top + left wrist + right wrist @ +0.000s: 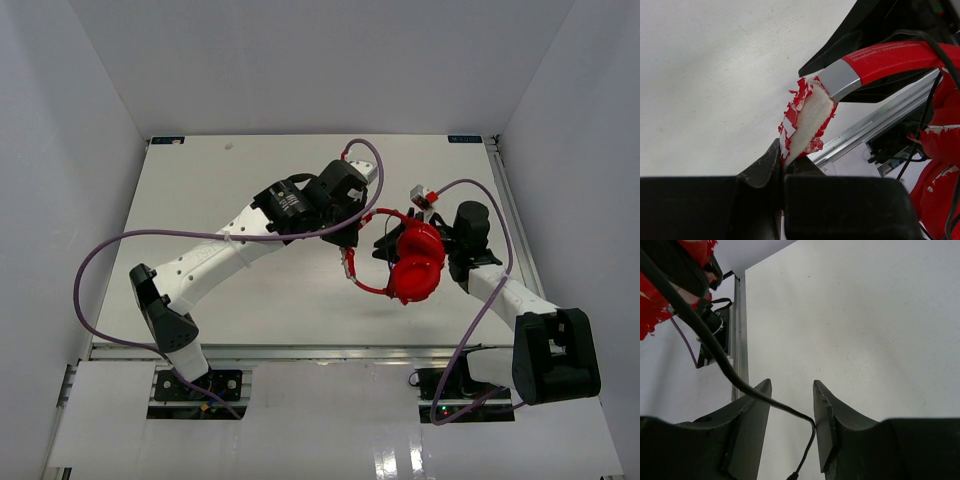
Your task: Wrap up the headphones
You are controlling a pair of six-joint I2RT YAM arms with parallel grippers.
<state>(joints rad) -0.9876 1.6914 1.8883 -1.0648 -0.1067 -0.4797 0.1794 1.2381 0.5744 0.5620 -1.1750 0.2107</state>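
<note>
The red headphones (415, 265) are right of the table's centre, with both ear cups stacked together. My left gripper (349, 248) is shut on the worn red and white padding (807, 117) at the middle of the headband (890, 56). The ear cups show at the right edge of the left wrist view (940, 145). My right gripper (442, 240) reaches behind the ear cups from the right, partly hidden by them. In its wrist view it (791, 386) is open. The thin black cable (735, 380) crosses between the fingers, touches the right finger (827, 415) and hangs down.
A small white and red piece (424, 194) lies behind the right gripper. Thick purple robot cables (100, 260) loop over the left side and round the right arm (495, 290). The table's metal front rail (875, 122) and white walls bound the workspace.
</note>
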